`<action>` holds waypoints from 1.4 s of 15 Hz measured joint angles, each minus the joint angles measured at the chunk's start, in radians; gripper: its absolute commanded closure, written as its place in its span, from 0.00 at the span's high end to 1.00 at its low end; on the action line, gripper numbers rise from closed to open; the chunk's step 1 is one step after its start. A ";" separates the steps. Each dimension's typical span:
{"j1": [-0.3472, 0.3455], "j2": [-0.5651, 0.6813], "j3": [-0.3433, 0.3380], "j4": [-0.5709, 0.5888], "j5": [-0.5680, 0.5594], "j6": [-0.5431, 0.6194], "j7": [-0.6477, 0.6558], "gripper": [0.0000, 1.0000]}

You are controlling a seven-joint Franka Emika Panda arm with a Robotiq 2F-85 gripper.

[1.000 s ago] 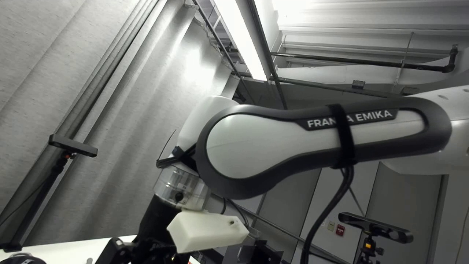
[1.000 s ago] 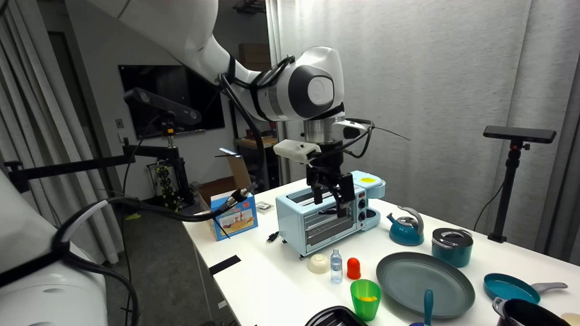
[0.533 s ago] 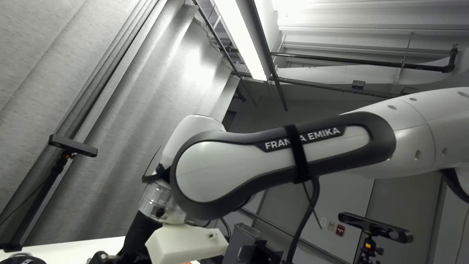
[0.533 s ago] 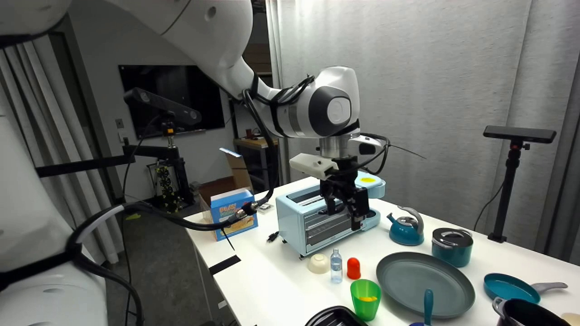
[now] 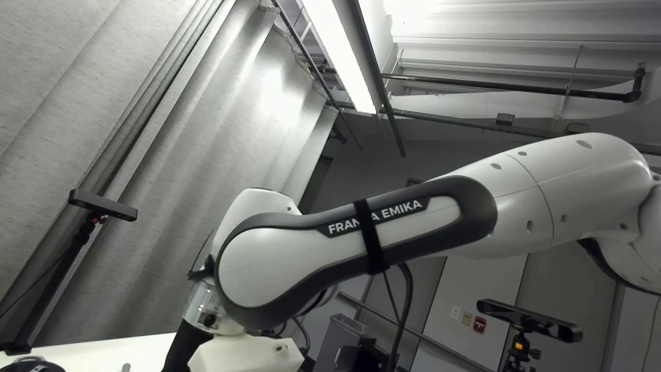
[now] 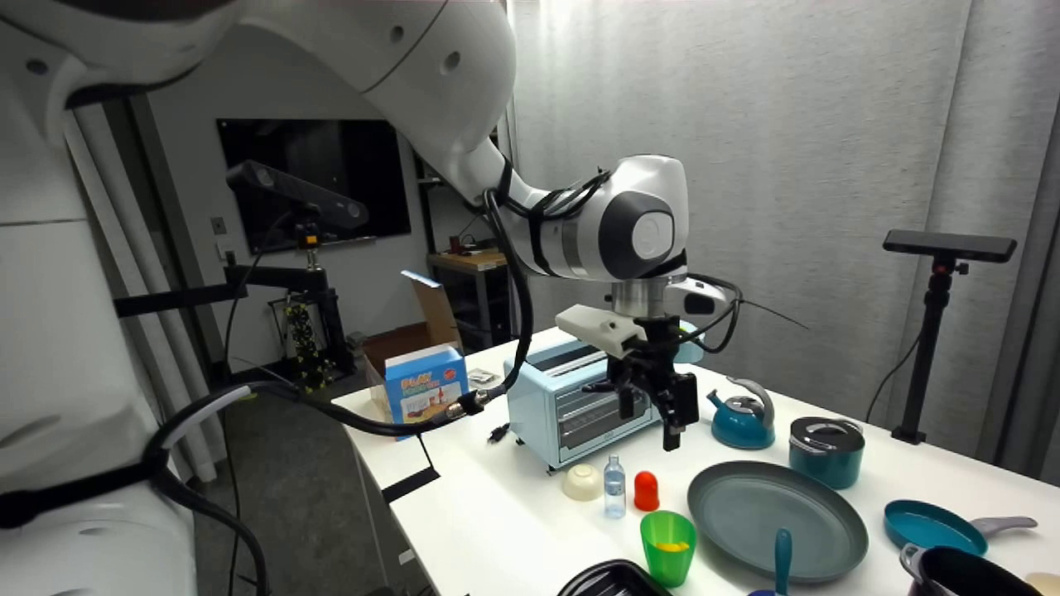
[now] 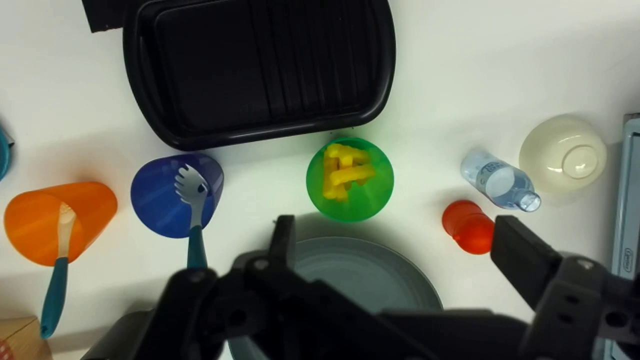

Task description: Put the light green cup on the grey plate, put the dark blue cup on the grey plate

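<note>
The light green cup (image 6: 667, 566) stands upright with yellow pieces inside; it also shows in the wrist view (image 7: 367, 200). The dark blue cup (image 7: 157, 202) holds a grey fork-like utensil with a teal handle and is left of the green cup in the wrist view. The large grey plate (image 6: 774, 513) lies flat beside the green cup; its rim side shows in the wrist view (image 7: 365, 272), partly hidden by the gripper. My gripper (image 7: 395, 225) is open and empty, high above the table. In an exterior view the gripper (image 6: 650, 426) hangs before the toaster oven.
A red cup-like piece (image 7: 467, 227), a clear bottle (image 7: 502, 182) and a cream bowl (image 7: 562, 152) stand right of the green cup. A black tray (image 7: 260, 70) and an orange cup (image 7: 87, 215) are nearby. A blue toaster oven (image 6: 546, 414), kettle (image 6: 743, 424) and pot (image 6: 826, 455) stand behind.
The arm has moved lower and, in an exterior view, to the right, bringing the open gripper closer to the plate and green cup. The objects on the table have not moved.
</note>
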 measured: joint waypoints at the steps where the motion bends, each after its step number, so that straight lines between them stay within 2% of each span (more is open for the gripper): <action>1: 0.000 0.010 -0.004 0.002 0.000 0.000 -0.001 1.00; 8: 0.000 0.059 -0.029 0.004 0.000 0.028 -0.012 1.00; 17: 0.000 0.118 -0.055 0.010 -0.003 0.162 -0.072 1.00; 21: 0.000 0.130 -0.056 0.019 -0.005 0.172 -0.072 1.00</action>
